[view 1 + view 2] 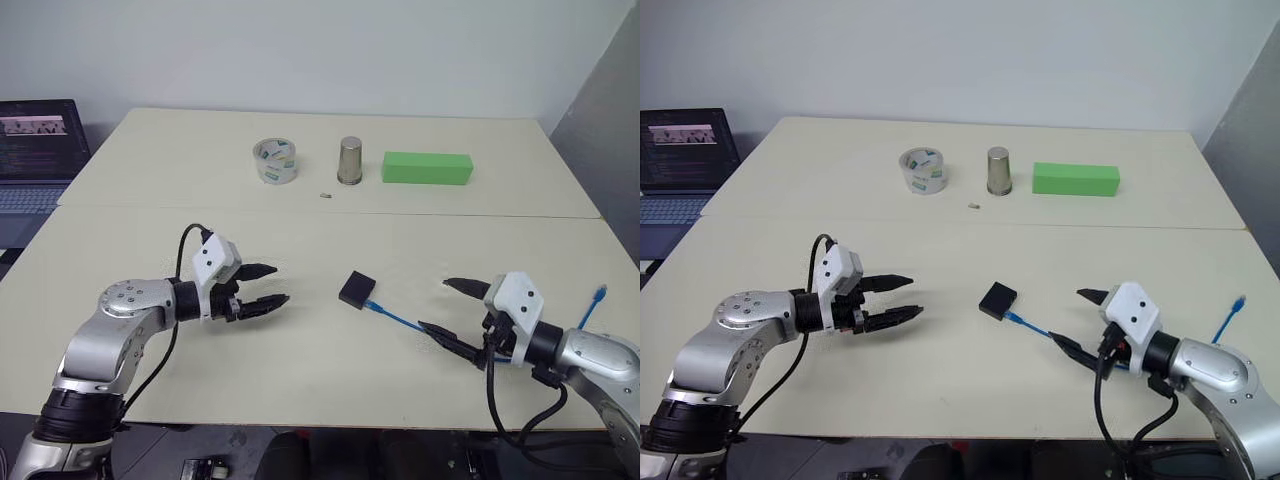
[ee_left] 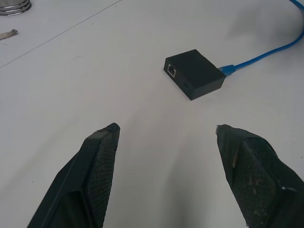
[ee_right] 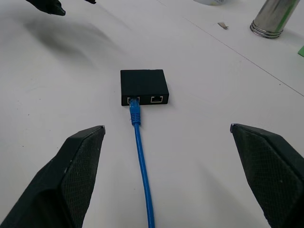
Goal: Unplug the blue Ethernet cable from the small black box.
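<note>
I see a pale cream surface [image 1: 300, 370] in front of a plain white wall, with a seam running across it and an open laptop [image 1: 38, 150] off its far left corner. Along the far side sit a green block [image 1: 427, 168], a metal cup [image 1: 350, 161] upside down, a roll of clear tape [image 1: 275, 162], and a tiny scrap [image 1: 325, 195] near the cup.

My left gripper [image 1: 268, 286] hovers low over the near left part of the surface, its fingers spread wide and holding nothing, aimed toward the middle. My right gripper [image 1: 448, 308] hangs at the near right, fingers likewise wide apart and empty, aimed back toward the middle.

Between them lies the small black box [image 1: 357, 289], flat on the surface, sitting diagonally to the near edge. In the right wrist view its port face looks toward my right gripper, with two sockets side by side. The blue Ethernet cable [image 1: 400, 318] is plugged into one socket and runs straight away from the box toward the right gripper, passing beneath it; its free end [image 1: 599, 294] shows further right.
</note>
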Controlling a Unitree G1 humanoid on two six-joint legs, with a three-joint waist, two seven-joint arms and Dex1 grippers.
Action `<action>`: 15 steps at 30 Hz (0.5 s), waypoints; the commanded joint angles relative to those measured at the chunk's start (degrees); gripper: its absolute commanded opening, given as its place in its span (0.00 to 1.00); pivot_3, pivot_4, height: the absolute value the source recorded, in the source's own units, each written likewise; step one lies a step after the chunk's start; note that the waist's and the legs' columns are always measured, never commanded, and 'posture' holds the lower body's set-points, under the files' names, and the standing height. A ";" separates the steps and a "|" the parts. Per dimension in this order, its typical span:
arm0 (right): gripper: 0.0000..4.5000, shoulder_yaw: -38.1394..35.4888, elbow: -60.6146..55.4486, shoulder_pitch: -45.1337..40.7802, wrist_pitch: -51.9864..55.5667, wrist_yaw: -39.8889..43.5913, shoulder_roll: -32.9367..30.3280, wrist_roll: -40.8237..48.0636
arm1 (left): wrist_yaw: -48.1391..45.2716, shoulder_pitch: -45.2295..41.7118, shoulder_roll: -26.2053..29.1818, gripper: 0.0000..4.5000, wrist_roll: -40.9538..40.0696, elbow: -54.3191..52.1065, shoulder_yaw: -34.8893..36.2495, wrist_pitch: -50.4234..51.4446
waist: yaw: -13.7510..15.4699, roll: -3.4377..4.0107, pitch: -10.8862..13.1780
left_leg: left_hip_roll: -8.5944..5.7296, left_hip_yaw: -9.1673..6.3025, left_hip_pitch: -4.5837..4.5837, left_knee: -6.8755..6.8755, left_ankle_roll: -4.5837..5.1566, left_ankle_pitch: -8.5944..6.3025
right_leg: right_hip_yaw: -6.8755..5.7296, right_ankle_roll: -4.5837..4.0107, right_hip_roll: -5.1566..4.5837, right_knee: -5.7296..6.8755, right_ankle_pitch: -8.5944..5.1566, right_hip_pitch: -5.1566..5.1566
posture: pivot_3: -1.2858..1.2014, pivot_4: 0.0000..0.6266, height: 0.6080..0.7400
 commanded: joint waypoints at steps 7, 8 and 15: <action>1.00 -0.07 -0.81 0.54 -1.53 0.37 0.11 0.07 | -2.25 0.33 0.97 0.77 -0.64 -2.77 0.93 -2.31 | 0.00 0.00 0.00 | 0.00 0.00 0.00 0.00 0.00 0.00 | 0.01 0.00 0.00 0.00 0.00 0.00 | 0.52 0.24 1.00; 1.00 0.33 -0.81 0.50 -1.53 0.27 0.22 -0.09 | -2.29 0.49 0.96 0.77 -0.68 -3.05 0.85 -2.36 | 0.01 0.00 0.00 | 0.00 0.00 0.00 0.00 0.00 0.00 | 0.00 0.00 0.00 0.00 0.00 0.00 | 0.52 0.24 1.00; 1.00 7.48 0.47 -1.94 -0.11 -2.30 2.33 -3.30 | -2.96 1.23 1.23 0.77 0.87 -4.91 -1.64 -2.54 | -0.01 0.00 0.00 | 0.00 0.00 0.01 0.00 0.00 0.00 | 0.01 0.00 0.00 0.00 0.00 0.01 | 0.52 0.24 1.00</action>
